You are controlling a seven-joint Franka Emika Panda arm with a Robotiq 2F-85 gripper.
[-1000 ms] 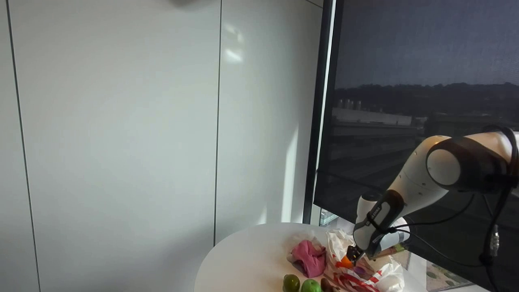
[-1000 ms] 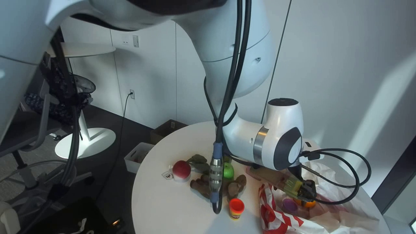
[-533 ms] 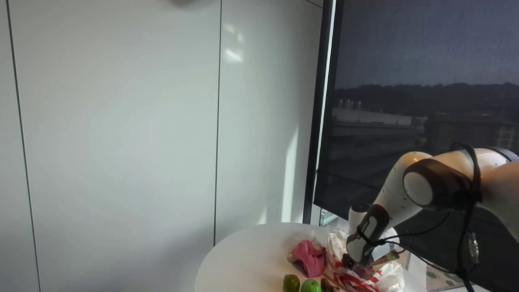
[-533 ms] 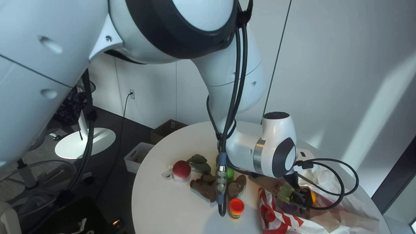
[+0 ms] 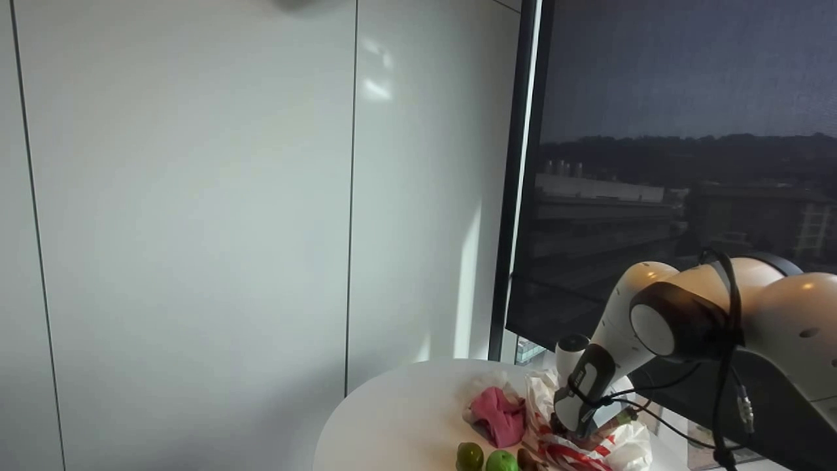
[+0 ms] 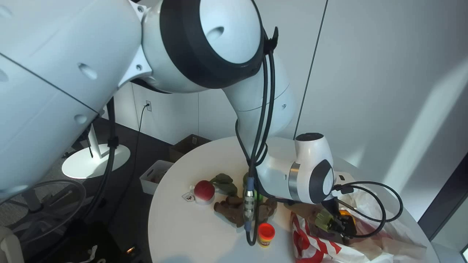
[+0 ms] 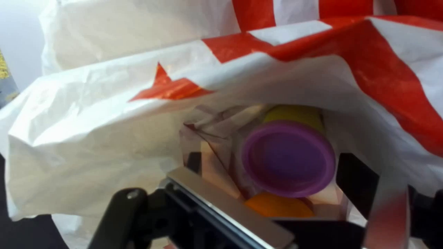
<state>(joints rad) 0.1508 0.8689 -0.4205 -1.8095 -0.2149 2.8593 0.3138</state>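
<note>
My gripper (image 7: 275, 173) is open, its dark fingers reaching into a crumpled white plastic bag with red stripes (image 7: 242, 74). A can with a purple lid (image 7: 289, 159) and yellow side lies in the bag, between and beyond the fingers. An orange object (image 7: 280, 204) shows just below the lid, partly hidden by the gripper. In an exterior view the gripper (image 6: 343, 223) is inside the mouth of the bag (image 6: 310, 244), close to the orange object (image 6: 347, 215). In an exterior view the arm hides most of the gripper, above the bag (image 5: 569, 453). I see nothing held.
A round white table (image 6: 182, 233) carries a red-lidded can (image 6: 266, 235), a red ball (image 6: 204, 190), a brown lumpy object (image 6: 230, 212) and green leaves (image 6: 225, 183). A pink cloth (image 5: 499, 417) and green fruit (image 5: 501, 461) lie beside the bag. Bins stand on the floor.
The arm has moved down, and the gripper has sunk deeper into the bag. The orange object, plain before in an exterior view, is now hidden there. The table objects have not moved.
</note>
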